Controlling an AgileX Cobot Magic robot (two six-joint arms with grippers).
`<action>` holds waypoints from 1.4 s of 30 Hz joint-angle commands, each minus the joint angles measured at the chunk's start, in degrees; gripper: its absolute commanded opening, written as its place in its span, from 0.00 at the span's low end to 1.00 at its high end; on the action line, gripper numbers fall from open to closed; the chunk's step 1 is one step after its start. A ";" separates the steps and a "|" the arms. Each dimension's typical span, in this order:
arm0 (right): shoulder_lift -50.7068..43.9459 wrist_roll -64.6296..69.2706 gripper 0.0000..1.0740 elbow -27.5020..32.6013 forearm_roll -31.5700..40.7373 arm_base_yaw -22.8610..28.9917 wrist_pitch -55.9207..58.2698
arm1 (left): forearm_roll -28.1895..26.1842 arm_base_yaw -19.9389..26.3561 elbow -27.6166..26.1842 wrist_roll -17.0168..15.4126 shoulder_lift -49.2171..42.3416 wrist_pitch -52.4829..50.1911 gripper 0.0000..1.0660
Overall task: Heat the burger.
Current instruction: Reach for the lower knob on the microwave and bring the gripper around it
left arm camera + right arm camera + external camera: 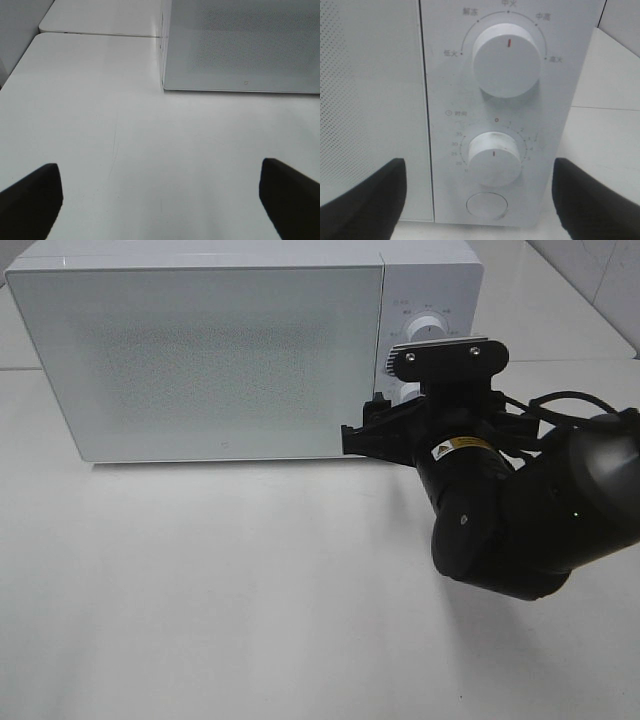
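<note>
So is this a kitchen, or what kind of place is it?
Probably a robot test bench, not a real kitchen: a white microwave stands on a plain white table, and a black robot arm faces its dials.

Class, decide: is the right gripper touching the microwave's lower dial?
Apart. The right wrist view shows the right gripper open, its fingers flanking the lower dial with bare white panel visible on both sides.

A closed white microwave blocks the table from ten to one o'clock. A black arm fills three o'clock; five to nine lies open.
</note>
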 commanded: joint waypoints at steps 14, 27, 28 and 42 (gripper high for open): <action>5.10 2.69 0.71 -6.53 -3.44 -4.76 1.72 | -0.29 0.11 0.17 0.06 -1.49 -0.11 0.95; 8.31 4.18 0.71 -8.71 -4.87 -6.25 1.38 | -0.29 0.11 0.17 0.06 -1.26 -0.11 0.95; 8.31 4.18 0.71 -8.71 -4.87 -6.25 1.38 | -0.29 0.11 0.17 0.06 -1.26 -0.11 0.95; 8.31 5.50 0.62 -9.05 -6.19 -7.39 1.72 | -0.29 0.11 0.17 0.06 -1.26 -0.11 0.95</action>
